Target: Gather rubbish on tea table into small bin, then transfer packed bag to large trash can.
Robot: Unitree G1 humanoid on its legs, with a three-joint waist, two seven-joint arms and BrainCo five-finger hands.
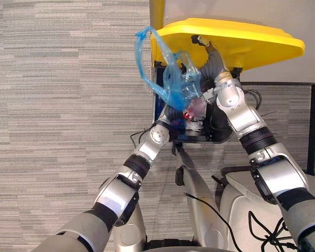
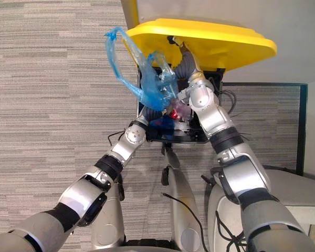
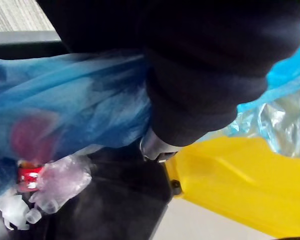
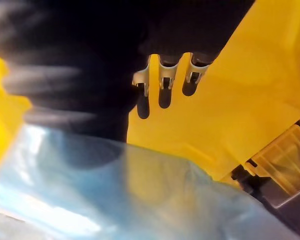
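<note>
A blue plastic bag (image 1: 173, 84) of rubbish hangs over the open mouth of the large black trash can (image 1: 216, 131). My left hand (image 1: 185, 90) reaches up under the bag and is shut on it; its fingers are mostly covered by the plastic. The bag's loose handles (image 2: 115, 47) stick up to the left. Beside the plastic, the left wrist view shows a red can (image 3: 29, 176) and crumpled clear wrapping (image 3: 60, 181). My right hand (image 1: 206, 46) is open, with straight fingers (image 4: 162, 87) pressed against the underside of the raised yellow lid (image 1: 252, 42).
Grey striped carpet (image 1: 68, 105) lies to the left of the can. A black frame (image 1: 313, 126) stands along the right side by a pale wall (image 1: 241, 10). A yellow post (image 1: 156, 13) rises behind the lid.
</note>
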